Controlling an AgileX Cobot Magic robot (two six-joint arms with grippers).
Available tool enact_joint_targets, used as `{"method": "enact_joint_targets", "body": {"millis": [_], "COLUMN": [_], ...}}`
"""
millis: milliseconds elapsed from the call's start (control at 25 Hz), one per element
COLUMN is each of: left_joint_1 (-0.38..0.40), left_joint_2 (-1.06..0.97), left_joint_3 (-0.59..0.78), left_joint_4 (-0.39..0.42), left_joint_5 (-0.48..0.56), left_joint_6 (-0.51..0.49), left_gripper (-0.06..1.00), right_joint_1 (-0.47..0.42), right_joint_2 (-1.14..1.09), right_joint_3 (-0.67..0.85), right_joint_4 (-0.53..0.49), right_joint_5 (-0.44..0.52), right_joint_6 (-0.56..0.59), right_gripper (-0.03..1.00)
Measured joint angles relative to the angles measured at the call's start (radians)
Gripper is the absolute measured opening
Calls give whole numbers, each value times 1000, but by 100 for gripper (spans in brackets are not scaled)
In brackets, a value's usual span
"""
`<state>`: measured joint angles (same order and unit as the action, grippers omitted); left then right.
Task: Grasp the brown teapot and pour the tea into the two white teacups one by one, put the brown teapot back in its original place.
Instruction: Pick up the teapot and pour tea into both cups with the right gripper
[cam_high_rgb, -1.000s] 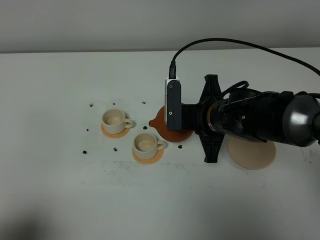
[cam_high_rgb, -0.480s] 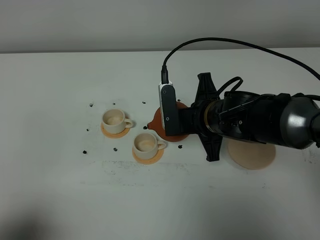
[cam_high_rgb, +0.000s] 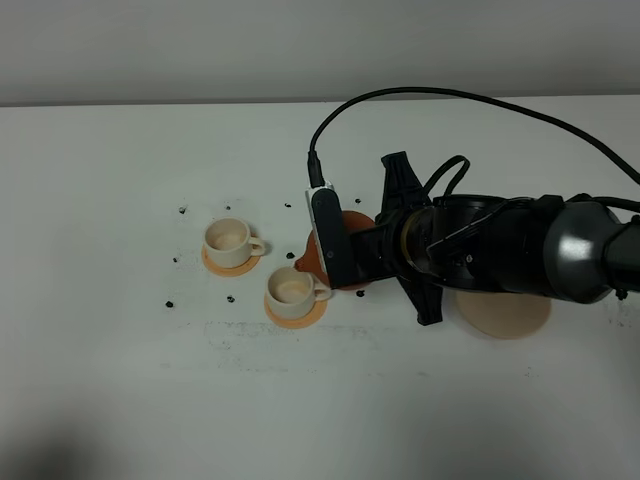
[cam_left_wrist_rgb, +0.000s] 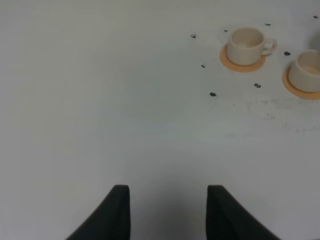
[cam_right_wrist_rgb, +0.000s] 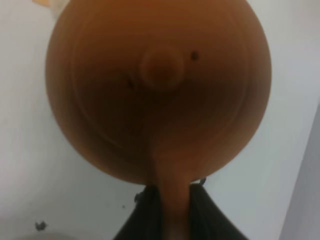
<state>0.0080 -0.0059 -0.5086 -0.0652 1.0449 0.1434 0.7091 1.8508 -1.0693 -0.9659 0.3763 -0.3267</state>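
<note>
Most of the brown teapot (cam_high_rgb: 309, 253) is hidden under the right arm in the high view; only its spout side shows, at one o'clock of the nearer teacup (cam_high_rgb: 292, 290). The right gripper (cam_right_wrist_rgb: 170, 202), partly cut off, is clenched on the teapot's handle. The left gripper (cam_left_wrist_rgb: 168, 210) hangs released over the white, dark-specked surface (cam_high_rgb: 120, 380). The beige disc (cam_high_rgb: 505, 320) is partly covered by the arm.

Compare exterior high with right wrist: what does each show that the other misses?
Only exterior high: the far cream-white teacup, the near cream-white teacup with the spout close by it, and the round pale beige disc partly behind the right arm. Only right wrist: the knobbed lid, and the straight handle clamped in the right gripper. Both: the round reddish-brown clay teapot.
</note>
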Motion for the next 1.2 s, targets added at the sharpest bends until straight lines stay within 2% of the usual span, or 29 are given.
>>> {"method": "enact_joint_targets", "body": {"millis": [1000, 1200], "left_joint_1": [0, 0], "left_joint_2": [0, 0], "left_joint_3": [0, 0], "left_joint_4": [0, 0], "left_joint_5": [0, 0], "left_joint_6": [0, 0], "left_gripper": [37, 37], "right_joint_1": [8, 21], "right_joint_2": [1, 1], "right_joint_3": [0, -5], "right_joint_4": [-92, -136], "right_joint_5": [29, 34], "right_joint_6": [3, 26], "right_gripper": [9, 9]}}
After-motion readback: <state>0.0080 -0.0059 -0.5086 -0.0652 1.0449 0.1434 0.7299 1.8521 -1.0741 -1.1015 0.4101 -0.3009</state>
